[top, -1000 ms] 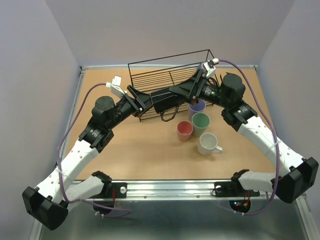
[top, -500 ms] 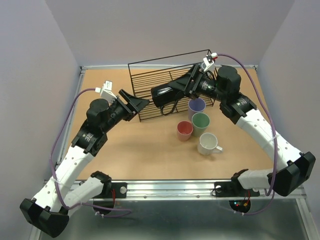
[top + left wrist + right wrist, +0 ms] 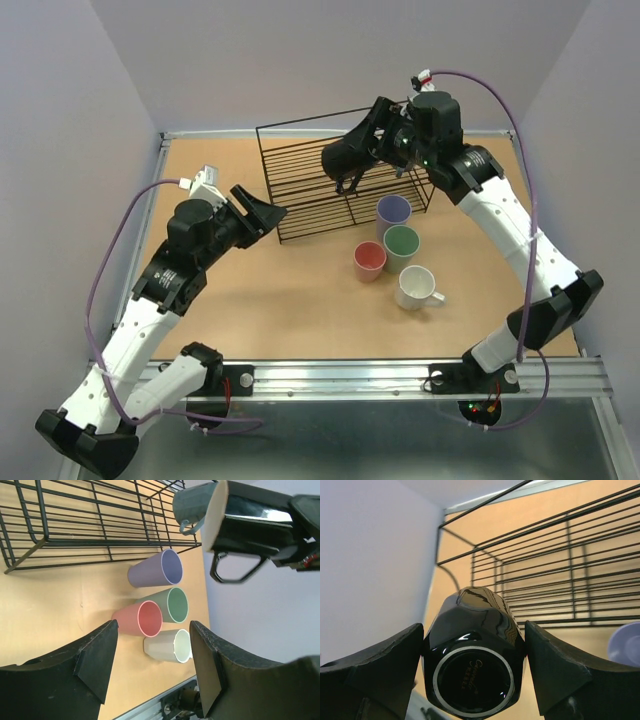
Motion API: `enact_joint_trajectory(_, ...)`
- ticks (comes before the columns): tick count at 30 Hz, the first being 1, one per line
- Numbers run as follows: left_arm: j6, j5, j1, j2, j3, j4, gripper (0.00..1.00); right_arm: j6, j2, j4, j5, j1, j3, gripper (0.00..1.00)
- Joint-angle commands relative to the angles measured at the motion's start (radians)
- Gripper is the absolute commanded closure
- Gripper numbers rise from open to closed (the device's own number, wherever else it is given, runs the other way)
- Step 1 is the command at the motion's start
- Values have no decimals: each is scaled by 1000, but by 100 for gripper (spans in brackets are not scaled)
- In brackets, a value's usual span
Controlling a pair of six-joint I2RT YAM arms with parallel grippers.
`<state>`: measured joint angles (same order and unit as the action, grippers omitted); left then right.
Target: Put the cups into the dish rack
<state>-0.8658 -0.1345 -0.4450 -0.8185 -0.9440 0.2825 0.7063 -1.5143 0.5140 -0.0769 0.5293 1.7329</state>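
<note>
black glazed mug (image 3: 472, 645) sits clamped between the two fingers (image 3: 380, 672) of the right gripper (image 3: 360, 150), its base toward the wrist camera and its pale mouth pointing away. in the overhead view it lies on its side in the air above the middle of the dish rack (image 3: 300, 190), upper centre of the frame, with its handle below it. the rack stands on the wooden table (image 3: 300, 310) toward the far edge, its tall frame at the back.

the left gripper (image 3: 262, 208) hovers at the left end of the rack, centre left of the overhead frame, near the wire but apart from it. its fingers (image 3: 97, 660) are spread apart with nothing between them.

four cups stand upright on the table right of centre, just in front of the rack's right half. a lavender tumbler (image 3: 393, 212) is nearest the rack and a green tumbler (image 3: 401, 243) stands just beside it on the near side. a pink-red tumbler (image 3: 369, 260) is to the left of the green one. a white mug (image 3: 415, 287) is nearest the bottom of the frame, its handle pointing right. whether the tumblers touch one another i cannot tell.

a grey-blue mug (image 3: 192, 505) shows at the top of the left wrist view, partly hidden behind the black mug's rim. whether it rests in the rack i cannot tell.
</note>
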Motion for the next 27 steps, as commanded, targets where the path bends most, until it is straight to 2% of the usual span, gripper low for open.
enact_joint_trajectory(1, 57, 27, 6, 39, -52, 29, 30, -86, -70, 64, 181, -6, 186, 100)
enact_joint_trajectory(12, 77, 18, 8, 59, -33, 44, 31, -197, -274, 185, 390, -6, 391, 100)
enact_joint_trajectory(27, 103, -16, 9, 25, -10, 9, 32, -235, -452, 196, 517, -6, 487, 100)
